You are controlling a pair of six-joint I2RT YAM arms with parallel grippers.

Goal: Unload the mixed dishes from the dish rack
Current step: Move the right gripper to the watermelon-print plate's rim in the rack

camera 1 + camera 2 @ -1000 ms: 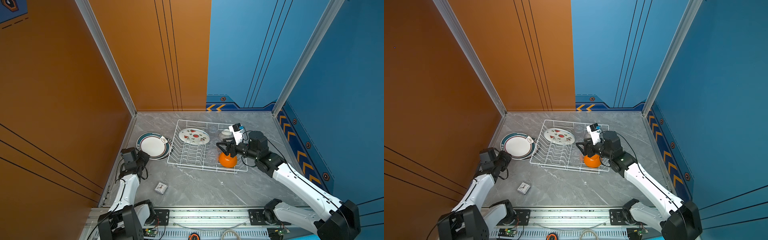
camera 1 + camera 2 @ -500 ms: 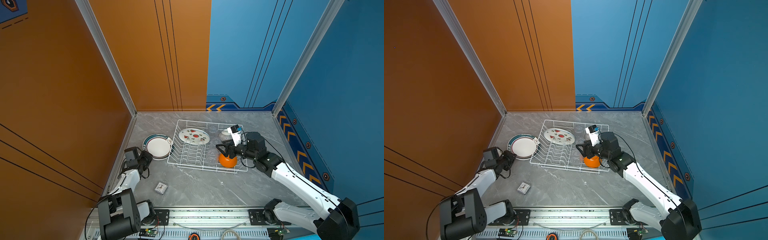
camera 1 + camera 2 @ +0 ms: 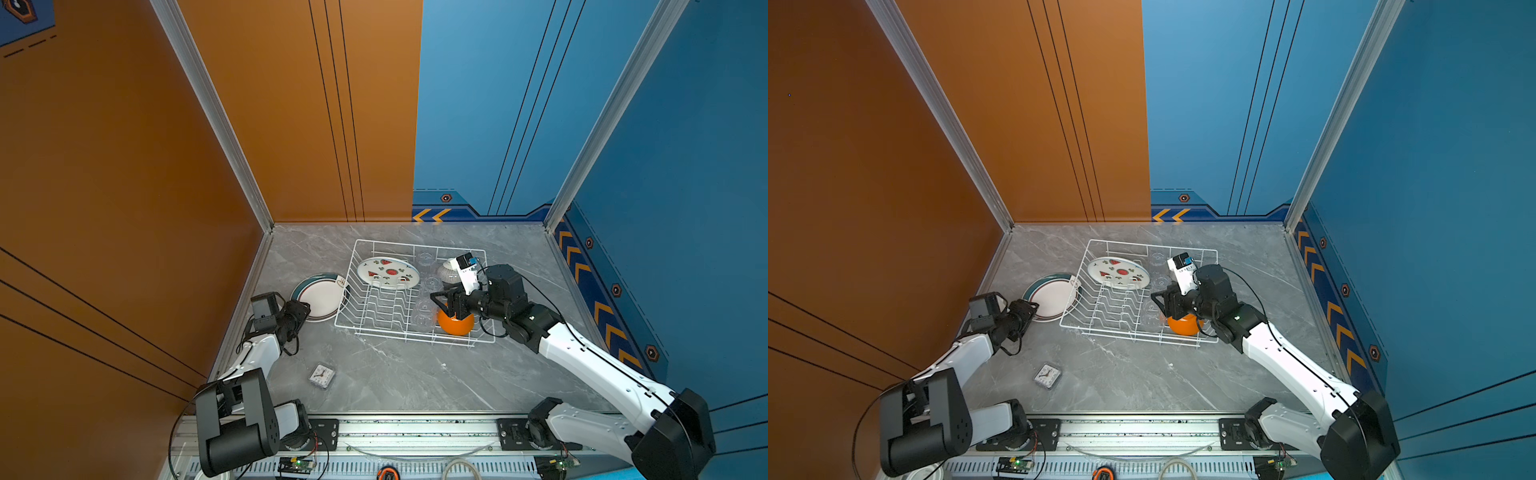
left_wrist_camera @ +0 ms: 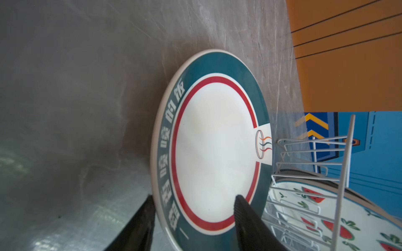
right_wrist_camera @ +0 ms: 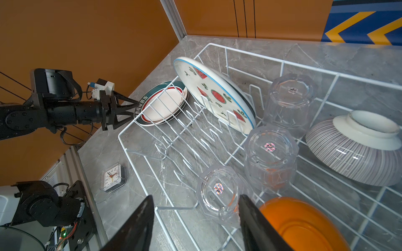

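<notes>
Near the left edge of the table (image 3: 415,374), you find the teal-rimmed plate (image 4: 213,152) lying flat, just beside the left wall of the dish rack (image 3: 378,307) and outside it. I judge that it is already unloaded and that this free strip is the place chosen for the dishes. Your left gripper (image 4: 193,196) is low at the plate's near rim with its jaws apart, one finger over the plate and one outside its rim, so nothing is pinched. It reaches so flat because a plate on a table offers only its rim. Inside the rack, the watermelon plate (image 5: 215,95) leans in the zigzag dividers at the far left part, and these keep it on edge. Three clear tumblers (image 5: 269,156) stand mouth down in a row beside the dividers. The ribbed bowl (image 5: 356,152) is turned over near the rack's far right corner and the orange bowl (image 5: 304,223) at its near right corner, probably for draining. Your right gripper (image 5: 195,196) hovers above the nearest tumbler (image 5: 218,193) with its jaws wide apart and empty; this opening seems meant to take the glass around its sides. A small clock (image 3: 322,376) lies near the front edge, well apart from the rack.
</notes>
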